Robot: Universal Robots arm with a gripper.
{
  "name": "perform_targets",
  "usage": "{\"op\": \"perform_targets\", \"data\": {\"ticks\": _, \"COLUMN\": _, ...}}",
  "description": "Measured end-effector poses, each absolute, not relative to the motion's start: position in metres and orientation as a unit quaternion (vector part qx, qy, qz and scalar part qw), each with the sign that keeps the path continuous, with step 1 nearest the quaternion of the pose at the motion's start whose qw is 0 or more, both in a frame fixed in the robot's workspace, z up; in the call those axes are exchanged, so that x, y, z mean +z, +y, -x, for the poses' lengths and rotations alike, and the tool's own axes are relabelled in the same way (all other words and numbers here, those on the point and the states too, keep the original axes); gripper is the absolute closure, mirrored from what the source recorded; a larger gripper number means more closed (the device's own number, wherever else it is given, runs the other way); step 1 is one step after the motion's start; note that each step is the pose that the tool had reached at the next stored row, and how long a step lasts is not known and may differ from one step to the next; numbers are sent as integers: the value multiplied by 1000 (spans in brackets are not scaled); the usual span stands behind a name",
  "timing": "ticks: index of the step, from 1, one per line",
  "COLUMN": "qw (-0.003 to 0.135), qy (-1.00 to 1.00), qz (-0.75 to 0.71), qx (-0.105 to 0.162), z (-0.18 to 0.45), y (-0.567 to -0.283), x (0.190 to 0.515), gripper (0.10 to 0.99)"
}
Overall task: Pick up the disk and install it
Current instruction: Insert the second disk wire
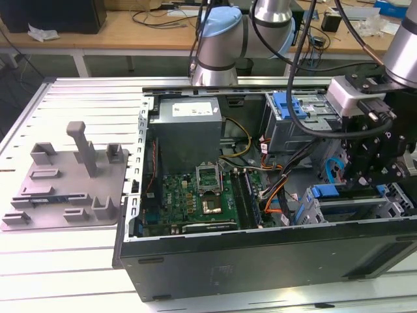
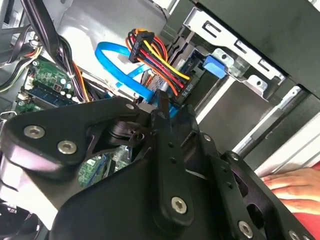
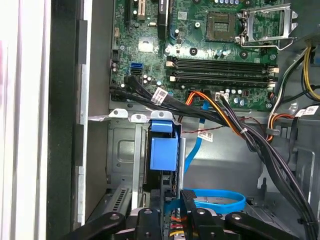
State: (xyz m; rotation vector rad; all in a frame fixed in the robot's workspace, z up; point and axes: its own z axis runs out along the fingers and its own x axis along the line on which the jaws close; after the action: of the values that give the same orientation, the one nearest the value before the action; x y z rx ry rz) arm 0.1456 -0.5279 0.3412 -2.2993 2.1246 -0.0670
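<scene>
Fingers point(image 3: 172, 197) look nearly closed, but whether they grip anything I cannot tell. Just beyond their tips the disk point(image 3: 163, 152), with its blue rail end, stands on edge in the drive cage point(image 3: 122, 150), its long axis in line with the fingers' reach.

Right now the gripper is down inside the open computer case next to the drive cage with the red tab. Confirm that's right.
Not quite: the tab on the drive cage is blue, not red, as the first wrist view shows. The rest holds: the gripper is down inside the open computer case.
</scene>
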Motion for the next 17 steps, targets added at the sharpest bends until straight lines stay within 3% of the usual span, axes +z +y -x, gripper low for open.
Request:
{"op": "perform_targets", "data": {"ticks": 9, "qw": 2, "qy": 678, "qz": 734, "qx": -24, "z": -145, "y": -526, "x": 382, "gripper": 788}}
{"op": "perform_targets", "data": {"ticks": 10, "qw": 0, "qy": 678, "qz": 734, "qx": -26, "z": -144, "y": -525, "x": 388, "gripper": 804}}
{"op": "perform_targets", "data": {"ticks": 12, "qw": -5, "qy": 678, "qz": 734, "qx": -31, "z": -143, "y": -520, "x": 396, "gripper": 980}}
{"op": "perform_targets", "data": {"ticks": 17, "qw": -6, "qy": 678, "qz": 734, "qx": -33, "z": -143, "y": -520, "x": 396, "gripper": 980}}
